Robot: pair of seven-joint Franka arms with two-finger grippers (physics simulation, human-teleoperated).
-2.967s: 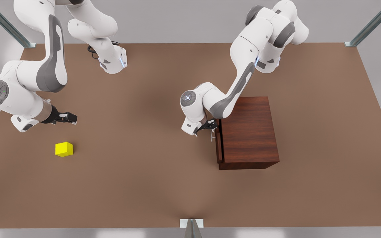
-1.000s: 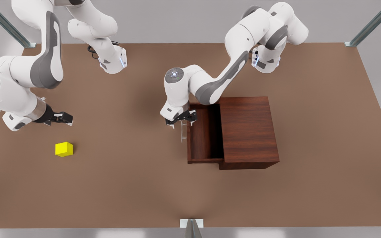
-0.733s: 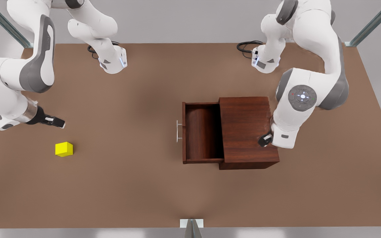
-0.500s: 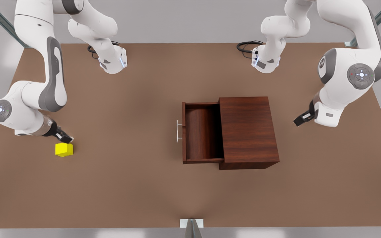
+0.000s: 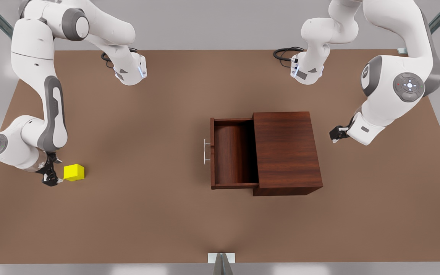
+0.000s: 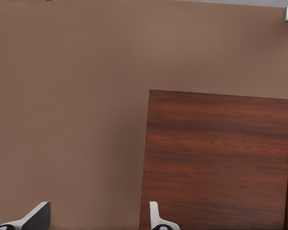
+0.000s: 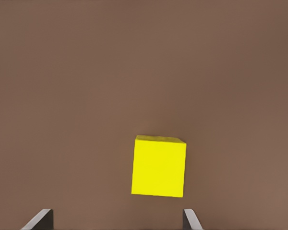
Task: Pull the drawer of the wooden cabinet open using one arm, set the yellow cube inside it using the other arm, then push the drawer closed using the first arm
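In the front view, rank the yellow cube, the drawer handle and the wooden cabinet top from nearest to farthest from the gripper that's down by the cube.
From the right gripper, at the front view's left edge, open:
1. yellow cube, right beside it on the table.
2. drawer handle, mid-table, on the front of the pulled-out drawer.
3. wooden cabinet top, farther toward the front view's right.
The left gripper waits open beyond the cabinet.

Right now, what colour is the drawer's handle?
Silver: the handle on the drawer shows best in the front view.
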